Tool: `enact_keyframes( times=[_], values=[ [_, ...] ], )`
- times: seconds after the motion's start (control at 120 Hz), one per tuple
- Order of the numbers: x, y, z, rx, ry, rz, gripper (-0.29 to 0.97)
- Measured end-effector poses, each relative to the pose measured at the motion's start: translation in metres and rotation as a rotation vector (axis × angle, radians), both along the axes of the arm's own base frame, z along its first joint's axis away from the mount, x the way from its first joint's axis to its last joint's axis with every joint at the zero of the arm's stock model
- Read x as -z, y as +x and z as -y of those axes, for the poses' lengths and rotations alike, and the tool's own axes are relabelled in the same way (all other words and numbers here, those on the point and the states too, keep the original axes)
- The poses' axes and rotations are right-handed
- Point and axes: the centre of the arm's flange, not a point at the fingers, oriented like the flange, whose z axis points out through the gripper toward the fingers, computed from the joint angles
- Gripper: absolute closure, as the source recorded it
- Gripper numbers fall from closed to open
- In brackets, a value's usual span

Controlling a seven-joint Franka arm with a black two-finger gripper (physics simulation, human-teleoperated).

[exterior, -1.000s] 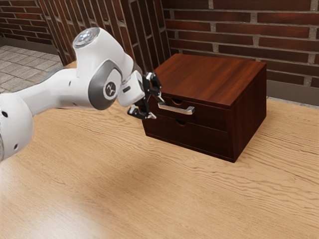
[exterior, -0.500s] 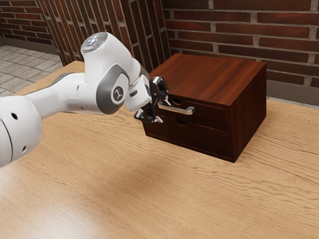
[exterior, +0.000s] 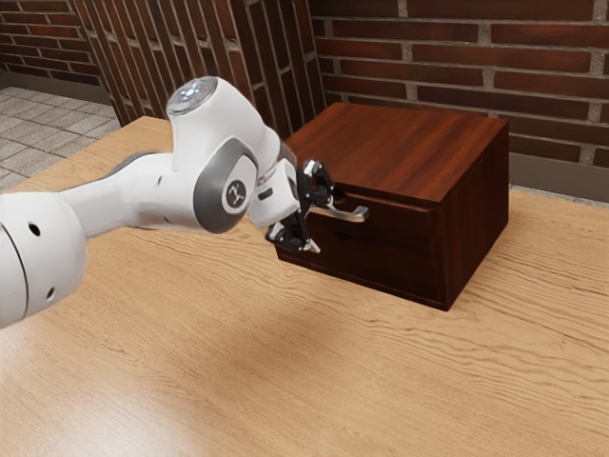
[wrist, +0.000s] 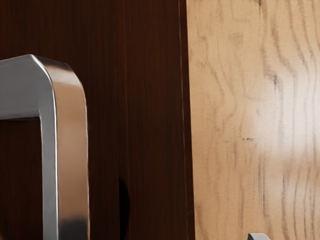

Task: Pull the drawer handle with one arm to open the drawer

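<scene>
Gripper released: fingers spread, one above and one below the near end of the handle, not clamped on it. Handle sits on the top drawer, just ahead of the gripper. Drawer front sits slightly out from the cabinet.

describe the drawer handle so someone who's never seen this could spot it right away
Find the dark wooden cabinet standing on the light wooden table before the brick wall. On its upper drawer front sits the handle, next to the arm's black tool. It is the only shiny silver bar on the dark wood; the lower drawer front shows none.
</scene>
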Motion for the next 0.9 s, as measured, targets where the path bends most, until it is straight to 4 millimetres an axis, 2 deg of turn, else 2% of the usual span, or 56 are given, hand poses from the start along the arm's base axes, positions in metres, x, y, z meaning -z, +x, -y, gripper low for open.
enact_keyframes(
  times=[0.15,0.258,0.417,0.608,0.7,0.808,0.9],
  values=[
    [0.003,-0.006,0.01,0.016,-0.016,-0.006,0.15],
    [0.003,-0.015,0.021,0.035,-0.035,-0.01,0.15],
    [0.005,-0.033,0.021,0.046,-0.06,-0.025,0.08],
    [-0.006,-0.075,0.013,0.065,-0.125,-0.024,0.27],
    [-0.009,-0.1,0.003,0.067,-0.158,-0.024,0.34],
    [-0.011,-0.128,-0.006,0.078,-0.187,-0.022,0.36],
    [-0.013,-0.141,-0.008,0.089,-0.2,-0.018,0.35]
  ],
)
